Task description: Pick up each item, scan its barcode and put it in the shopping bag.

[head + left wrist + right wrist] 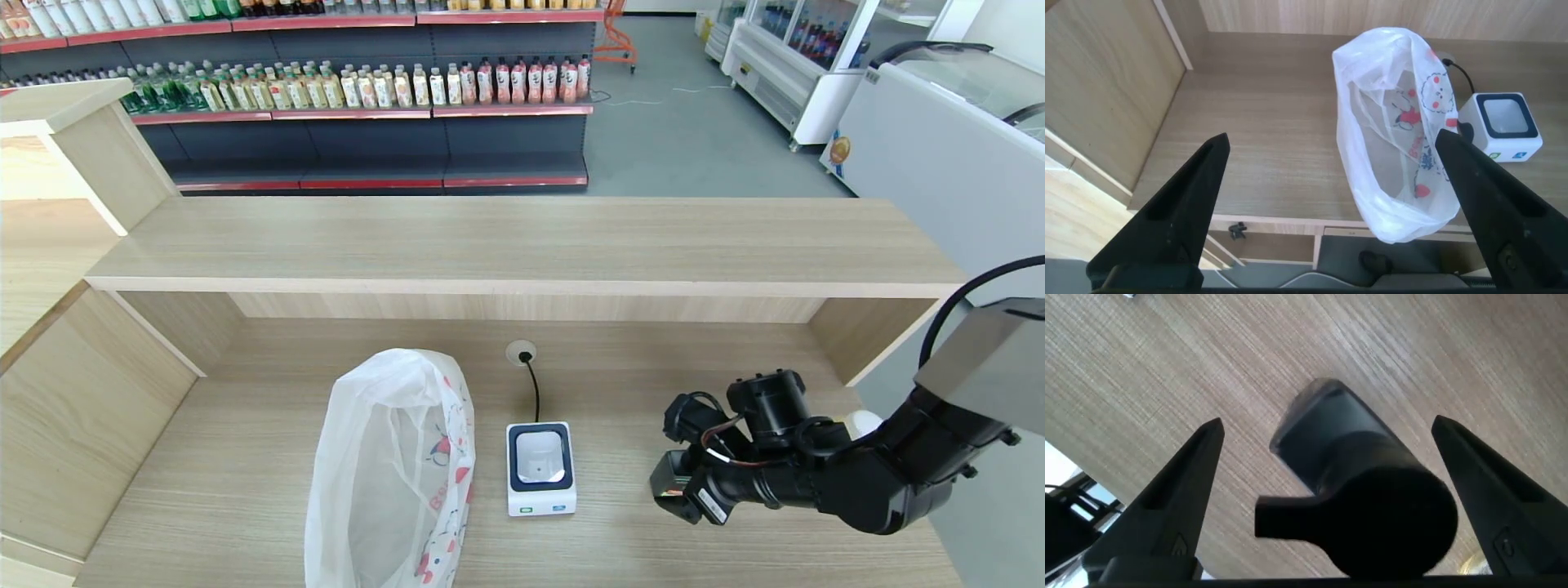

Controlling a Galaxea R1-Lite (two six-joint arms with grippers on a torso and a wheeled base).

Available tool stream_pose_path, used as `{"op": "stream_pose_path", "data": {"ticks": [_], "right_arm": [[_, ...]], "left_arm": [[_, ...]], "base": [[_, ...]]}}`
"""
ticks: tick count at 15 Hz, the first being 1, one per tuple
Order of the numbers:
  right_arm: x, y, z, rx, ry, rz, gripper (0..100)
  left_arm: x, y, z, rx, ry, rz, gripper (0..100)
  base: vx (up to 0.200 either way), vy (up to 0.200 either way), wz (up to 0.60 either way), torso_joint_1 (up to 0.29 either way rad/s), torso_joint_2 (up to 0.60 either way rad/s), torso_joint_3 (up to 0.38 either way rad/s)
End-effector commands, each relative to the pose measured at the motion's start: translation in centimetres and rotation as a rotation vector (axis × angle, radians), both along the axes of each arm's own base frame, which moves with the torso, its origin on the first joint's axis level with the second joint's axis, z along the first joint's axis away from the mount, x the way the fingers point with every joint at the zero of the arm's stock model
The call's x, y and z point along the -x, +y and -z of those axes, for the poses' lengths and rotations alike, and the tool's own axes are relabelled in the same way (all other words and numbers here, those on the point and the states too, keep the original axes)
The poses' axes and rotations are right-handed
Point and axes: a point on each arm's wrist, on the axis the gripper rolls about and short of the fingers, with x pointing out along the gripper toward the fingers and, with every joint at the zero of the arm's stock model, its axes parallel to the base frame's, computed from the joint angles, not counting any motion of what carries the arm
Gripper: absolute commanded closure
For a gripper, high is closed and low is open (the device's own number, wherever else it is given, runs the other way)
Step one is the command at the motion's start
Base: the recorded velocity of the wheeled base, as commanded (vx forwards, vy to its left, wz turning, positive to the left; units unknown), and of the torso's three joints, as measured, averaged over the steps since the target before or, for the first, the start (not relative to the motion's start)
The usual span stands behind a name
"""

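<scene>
One dark item (1372,498) on counter (1143,351), centred within wide-spread right pincer (1327,423), ungripped.

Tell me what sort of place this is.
Probably a small supermarket's checkout: shelves of bottled drinks, display freezers behind, and a barcode scanner beside a shopping bag on the wooden counter.

wooden counter (522,237) with a raised ledge; bottle shelves (367,143) behind it; chest freezers (939,139) on the right
</scene>
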Motion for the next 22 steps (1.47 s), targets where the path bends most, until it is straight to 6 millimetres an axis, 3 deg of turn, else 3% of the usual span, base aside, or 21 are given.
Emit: {"op": "stream_pose_path", "data": {"ticks": [1,2,3,7,10,11,14,15,16,17,18,20,22], "right_arm": [[-0.5,0.8,0.6,-0.003,-0.004,-0.017,0],[-0.6,1.0,0.7,-0.009,-0.02,-0.023,0],[-0.7,1.2,1.0,-0.008,-0.02,-0.027,100],[-0.6,1.3,1.2,-0.005,-0.013,-0.028,100],[-0.4,1.1,-0.4,-0.049,-0.066,-0.004,100],[0.2,0.5,-1.9,-0.073,-0.094,0.022,100],[2.7,-2.7,-4.3,-0.091,-0.123,0.11,100],[4.5,-4.7,-5.5,-0.083,-0.153,0.16,100],[5.0,-5.2,-5.8,-0.072,-0.167,0.172,100],[6.8,-7.1,-7.5,0.022,-0.26,0.172,100],[7.4,-8.4,-8.6,0.08,-0.323,0.175,100],[8.3,-9.2,-10.1,0.164,-0.411,0.138,100],[8.7,-9.3,-10.9,0.218,-0.498,-0.007,100]], "left_arm": [[0.0,0.0,0.0,0.0,0.0,0.0,0],[0.0,0.0,0.0,0.0,0.0,0.0,0],[0.0,0.0,0.0,0.0,0.0,0.0,0],[0.0,0.0,0.0,0.0,0.0,0.0,0],[0.0,0.0,0.0,0.0,0.0,0.0,0],[0.0,0.0,0.0,0.0,0.0,0.0,0],[0.0,0.0,0.0,0.0,0.0,0.0,0],[0.0,0.0,0.0,0.0,0.0,0.0,0],[0.0,0.0,0.0,0.0,0.0,0.0,0],[0.0,0.0,0.0,0.0,0.0,0.0,0],[0.0,0.0,0.0,0.0,0.0,0.0,0],[0.0,0.0,0.0,0.0,0.0,0.0,0],[0.0,0.0,0.0,0.0,0.0,0.0,0]], "base": [[0.0,0.0,0.0,0.0,0.0,0.0],[0.0,0.0,0.0,0.0,0.0,0.0],[0.0,0.0,0.0,0.0,0.0,0.0],[0.0,0.0,0.0,0.0,0.0,0.0],[0.0,0.0,0.0,0.0,0.0,0.0],[0.0,0.0,0.0,0.0,0.0,0.0],[0.0,0.0,0.0,0.0,0.0,0.0],[0.0,0.0,0.0,0.0,0.0,0.0],[0.0,0.0,0.0,0.0,0.0,0.0],[0.0,0.0,0.0,0.0,0.0,0.0],[0.0,0.0,0.0,0.0,0.0,0.0],[0.0,0.0,0.0,0.0,0.0,0.0],[0.0,0.0,0.0,0.0,0.0,0.0]]}}
